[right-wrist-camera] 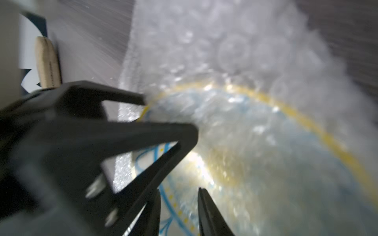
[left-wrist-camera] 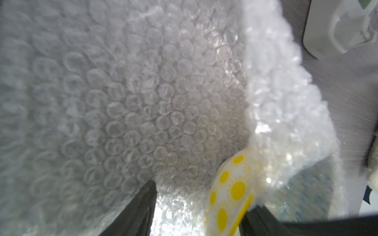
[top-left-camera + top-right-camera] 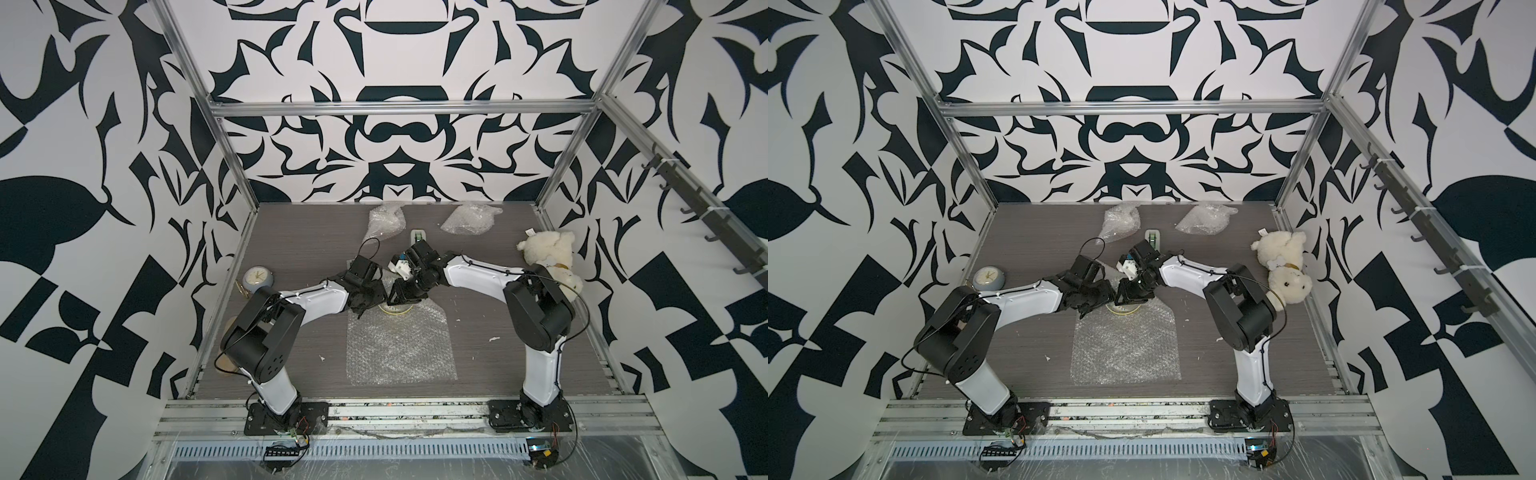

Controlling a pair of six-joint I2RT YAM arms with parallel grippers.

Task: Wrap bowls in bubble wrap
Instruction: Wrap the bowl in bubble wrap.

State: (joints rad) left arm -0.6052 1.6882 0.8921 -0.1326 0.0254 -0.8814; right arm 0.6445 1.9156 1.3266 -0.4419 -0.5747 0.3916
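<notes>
Right jaws hang parted over the bowl (image 2: 235,190) at the wrap's (image 3: 399,349) far end on the tabletop (image 3: 478,324). Left jaws straddle its covered rim, grip unclear. Unpinned, the flap could spring back and bare it.

Left gripper (image 3: 1100,302) and right gripper (image 3: 1126,296) are basically nose to nose, bowl (image 3: 1128,311) peeking out right under the jaws, on bubble wrap (image 3: 1125,353).

Clock (image 3: 257,279) left, teddy (image 3: 549,258) right, wrap bundles (image 3: 386,221) behind
</notes>
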